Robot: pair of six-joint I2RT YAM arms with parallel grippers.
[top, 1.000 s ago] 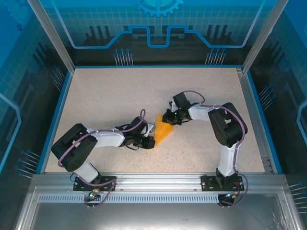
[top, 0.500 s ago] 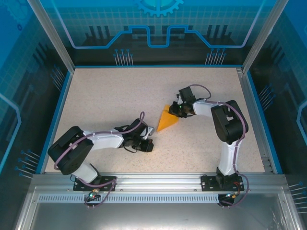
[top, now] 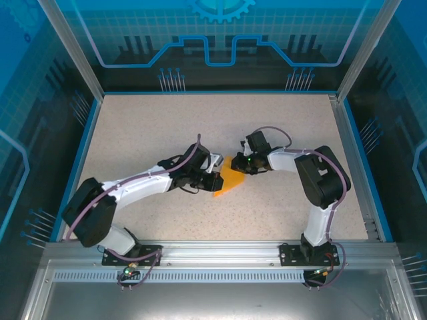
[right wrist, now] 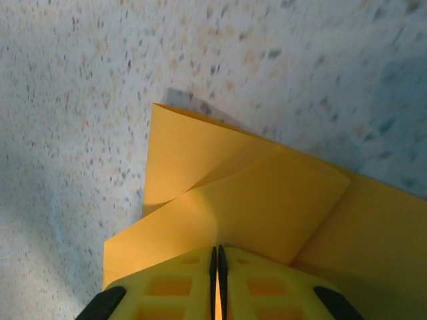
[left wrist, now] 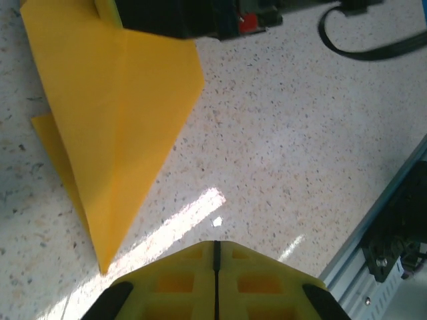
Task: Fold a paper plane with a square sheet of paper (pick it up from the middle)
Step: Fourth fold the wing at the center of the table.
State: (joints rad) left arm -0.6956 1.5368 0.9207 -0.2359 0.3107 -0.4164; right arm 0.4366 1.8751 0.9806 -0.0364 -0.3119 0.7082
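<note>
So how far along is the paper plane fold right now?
Done: the sheet is folded into a pointed dart with a centre crease, the paper plane, resting on the table. In hand: the right tool is shut on its wide end, and the left tool is shut and empty beside the point. Left: probably flattening the layered flaps and then releasing.
</note>
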